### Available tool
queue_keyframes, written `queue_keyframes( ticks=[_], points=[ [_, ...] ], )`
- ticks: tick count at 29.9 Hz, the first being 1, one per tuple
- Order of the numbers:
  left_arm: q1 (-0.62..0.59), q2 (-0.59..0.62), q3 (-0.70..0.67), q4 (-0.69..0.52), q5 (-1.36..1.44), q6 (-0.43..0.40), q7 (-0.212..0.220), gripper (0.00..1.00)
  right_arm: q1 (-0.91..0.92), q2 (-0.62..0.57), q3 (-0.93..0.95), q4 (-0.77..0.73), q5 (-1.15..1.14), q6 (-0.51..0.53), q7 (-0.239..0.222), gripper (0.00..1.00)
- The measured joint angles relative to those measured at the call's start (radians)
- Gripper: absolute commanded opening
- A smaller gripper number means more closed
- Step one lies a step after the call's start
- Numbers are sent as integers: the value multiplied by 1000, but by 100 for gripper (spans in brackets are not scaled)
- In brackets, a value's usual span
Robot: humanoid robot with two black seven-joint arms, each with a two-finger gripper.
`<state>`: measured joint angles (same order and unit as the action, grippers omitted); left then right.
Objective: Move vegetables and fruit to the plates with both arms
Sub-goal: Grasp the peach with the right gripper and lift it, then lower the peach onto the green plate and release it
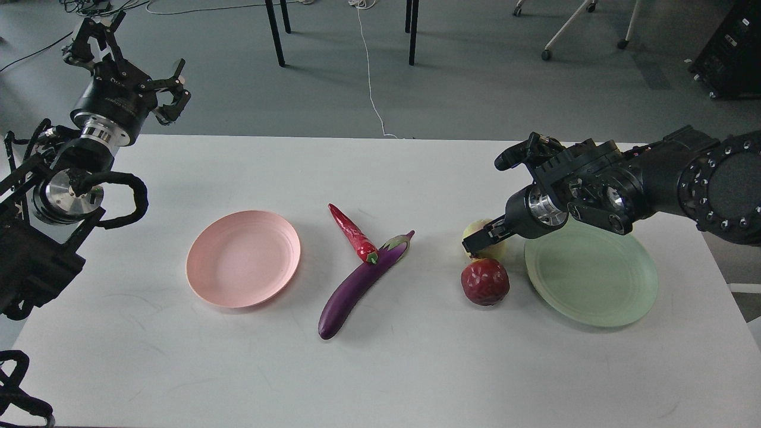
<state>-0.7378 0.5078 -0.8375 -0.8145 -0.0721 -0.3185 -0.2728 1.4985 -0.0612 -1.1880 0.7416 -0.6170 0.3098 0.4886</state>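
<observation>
A purple eggplant (352, 289) lies at the table's middle, with a red chili pepper (351, 231) resting across its cap end. A pale pink plate (242, 258) sits to their left and a pale green plate (591, 270) at the right, both bare. A dark red pomegranate (485, 282) sits just left of the green plate, with the yellow-green peach (476, 229) right behind it. My right gripper (483, 239) is down on the peach and covers part of it; its fingers are too dark to tell apart. My left gripper (131, 64) is open, raised beyond the table's far left corner.
Everything rests on a white table (380, 368). Beyond its far edge are a grey floor, black table legs (274, 32), a white cable (368, 71) and chair wheels (546, 54).
</observation>
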Motion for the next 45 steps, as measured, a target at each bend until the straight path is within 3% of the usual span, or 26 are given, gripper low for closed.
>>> queue_keyframes(
  ticks=[8,15,23,33,37,42,45],
  points=[
    [0,3,0,0,0,0,0,98,-12,10,-2,-5,-1,5,0,61],
    [0,16,-1,0,0,-1,0,98,51,-27,-5,20,-8,18,0,60],
    [-1,20,-2,0,-1,-1,0,98,202,-195,-5,170,-95,21,0,60],
    [-2,20,-2,-2,-2,0,-2,98,104,-407,-1,196,-244,-22,0,71],
    [-2,20,-2,-2,-2,2,-2,98,72,-428,5,197,-245,-33,0,77],
    [-1,20,-2,-2,-2,3,-2,98,46,-432,11,198,-241,-69,0,94],
    [0,20,-2,-2,-2,3,-2,98,36,-432,13,198,-241,-93,0,95]
  ],
)
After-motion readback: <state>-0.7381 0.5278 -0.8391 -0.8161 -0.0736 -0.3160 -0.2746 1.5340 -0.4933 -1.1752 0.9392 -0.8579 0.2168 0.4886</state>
